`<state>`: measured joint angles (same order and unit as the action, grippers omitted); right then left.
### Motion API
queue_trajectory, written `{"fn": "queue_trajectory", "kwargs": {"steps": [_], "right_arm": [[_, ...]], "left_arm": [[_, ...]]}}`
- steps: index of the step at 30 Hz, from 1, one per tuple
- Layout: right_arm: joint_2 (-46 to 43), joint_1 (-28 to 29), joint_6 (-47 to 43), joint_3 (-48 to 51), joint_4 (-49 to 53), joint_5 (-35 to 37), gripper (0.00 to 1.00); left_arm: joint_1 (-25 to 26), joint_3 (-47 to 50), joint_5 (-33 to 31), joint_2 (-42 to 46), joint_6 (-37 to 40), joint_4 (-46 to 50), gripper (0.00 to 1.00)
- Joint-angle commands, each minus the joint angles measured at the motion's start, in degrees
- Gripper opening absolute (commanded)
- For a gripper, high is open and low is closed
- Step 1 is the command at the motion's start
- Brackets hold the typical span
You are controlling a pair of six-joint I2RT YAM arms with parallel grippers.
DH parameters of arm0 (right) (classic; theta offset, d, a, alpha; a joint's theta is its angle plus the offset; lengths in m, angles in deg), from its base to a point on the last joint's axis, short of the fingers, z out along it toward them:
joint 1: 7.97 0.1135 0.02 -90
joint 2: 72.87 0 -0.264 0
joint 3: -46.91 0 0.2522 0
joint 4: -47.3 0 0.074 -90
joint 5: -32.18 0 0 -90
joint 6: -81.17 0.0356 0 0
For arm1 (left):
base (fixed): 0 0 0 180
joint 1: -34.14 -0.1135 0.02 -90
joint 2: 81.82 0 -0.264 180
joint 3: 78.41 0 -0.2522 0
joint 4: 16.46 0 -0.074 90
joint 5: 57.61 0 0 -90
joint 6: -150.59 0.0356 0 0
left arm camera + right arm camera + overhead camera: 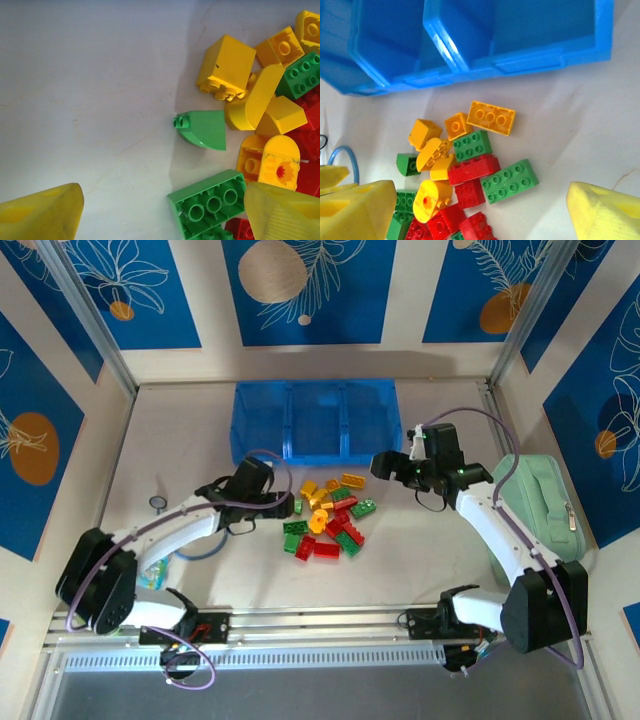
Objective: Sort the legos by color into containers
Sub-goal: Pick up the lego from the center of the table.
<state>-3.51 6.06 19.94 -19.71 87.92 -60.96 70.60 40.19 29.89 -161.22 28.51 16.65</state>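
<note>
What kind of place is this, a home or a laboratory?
Most likely a robot test cell in a laboratory: a left arm and a right arm are bolted at the table edge, printed blue wall panels enclose it, and legos lie near a blue tray.

- The legos (328,522): a loose heap of red, green and yellow-orange studded bricks on the surface, some upright and some tipped over, lying ahead of and between the left fingers (40,215) and the right fingers (607,210).
- A green brick (207,200) lies hollow side up, just beside one left finger.
- The containers (316,420): three side-by-side translucent blue compartments with bare floors, beyond the heap from both pairs of fingers.
</note>
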Motion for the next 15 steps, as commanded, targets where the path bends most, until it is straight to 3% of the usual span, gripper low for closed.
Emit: {"fn": "queue_trajectory", "kwargs": {"steps": [1,15], "right_arm": [[-0.1,0.9,0.0,0.7,2.0,-2.3,0.87],[-2.3,0.9,0.3,3.4,1.4,-1.4,0.81]], "left_arm": [[1.1,-4.6,3.2,-4.6,-0.7,-0.7,0.81],[4.3,-15.5,-1.5,-17.9,-1.4,5.4,0.69]]}}
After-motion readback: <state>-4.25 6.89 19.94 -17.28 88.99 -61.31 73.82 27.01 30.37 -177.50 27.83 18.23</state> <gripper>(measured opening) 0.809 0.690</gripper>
